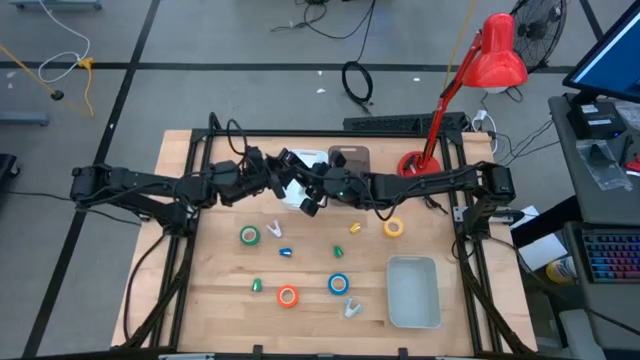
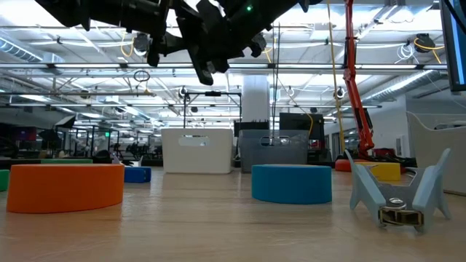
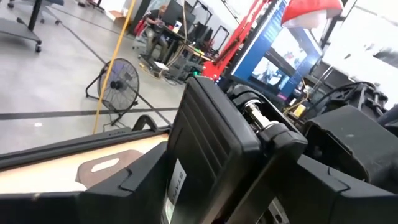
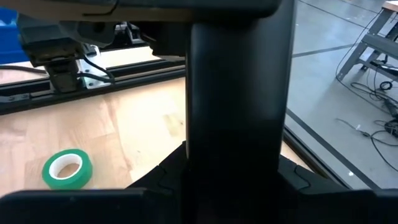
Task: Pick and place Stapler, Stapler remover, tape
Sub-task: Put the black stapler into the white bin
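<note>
A black stapler [image 3: 217, 143] is held up above the middle of the table between both arms; it also shows in the right wrist view [image 4: 236, 93]. My left gripper [image 1: 283, 180] and my right gripper [image 1: 314, 197] meet there, the right shut on it, the left still open around it. On the table lie a green tape roll [image 1: 249, 236], a yellow one [image 1: 393, 228], a blue one [image 1: 338, 284] and an orange one [image 1: 288, 296]. A grey stapler remover [image 1: 350, 308] lies near the front, jaws up in the low view [image 2: 399, 195]. My left gripper has the stapler's body [image 3: 186, 180] between its two fingers, one on each side. The stapler stands tilted out past the fingers, its metal spring end [image 3: 255, 115] away from them, lifted clear of the table. My right gripper has the stapler between its two fingers, which lie across the long black bar [image 4: 233, 155]. The bar stands on end in front of the wrist camera, clear of the table. The contact itself is hidden by the stapler.
A grey tray [image 1: 413, 310] stands at the front right. A red desk lamp [image 1: 418, 162] stands at the far right. A second pale remover-like piece [image 1: 275, 230] and several small coloured bits [image 1: 286, 251] lie among the rolls. A brown bin stands at the back.
</note>
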{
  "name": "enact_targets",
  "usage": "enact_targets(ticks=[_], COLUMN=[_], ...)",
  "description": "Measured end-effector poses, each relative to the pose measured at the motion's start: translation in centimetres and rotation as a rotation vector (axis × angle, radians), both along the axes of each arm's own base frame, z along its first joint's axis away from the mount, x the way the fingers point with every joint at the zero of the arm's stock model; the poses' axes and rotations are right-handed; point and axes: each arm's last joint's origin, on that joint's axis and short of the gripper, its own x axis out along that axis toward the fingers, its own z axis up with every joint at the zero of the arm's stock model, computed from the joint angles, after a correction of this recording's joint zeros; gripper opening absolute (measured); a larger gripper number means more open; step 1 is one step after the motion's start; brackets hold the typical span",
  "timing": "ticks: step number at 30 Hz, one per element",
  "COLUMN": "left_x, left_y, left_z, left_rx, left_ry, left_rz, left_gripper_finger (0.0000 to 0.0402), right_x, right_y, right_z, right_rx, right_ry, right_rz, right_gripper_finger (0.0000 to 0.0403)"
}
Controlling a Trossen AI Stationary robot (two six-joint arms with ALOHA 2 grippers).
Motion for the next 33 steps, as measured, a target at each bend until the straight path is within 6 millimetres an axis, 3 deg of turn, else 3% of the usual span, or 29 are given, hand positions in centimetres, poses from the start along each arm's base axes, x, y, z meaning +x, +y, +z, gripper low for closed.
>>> enact_targets(ticks=[15,33], left_x=[-0.1,-0.1], left_y=[0.2,0.2], left_z=[0.0,-0.3], left_rx=[-0.044,-0.027], left_ry=[-0.018,0.016], left_rz=[0.054,0.048], left_gripper_finger=[0.0244,0.0238], right_x=[0.8,0.7], right_y=[0.0,0.8], right_z=[-0.4,-0.9], right_rx=[0.010,-0.041], right_ry=[-0.058,0.004], right_rz=[-0.022,-0.018], right_gripper_finger=[0.0121,0.0123])
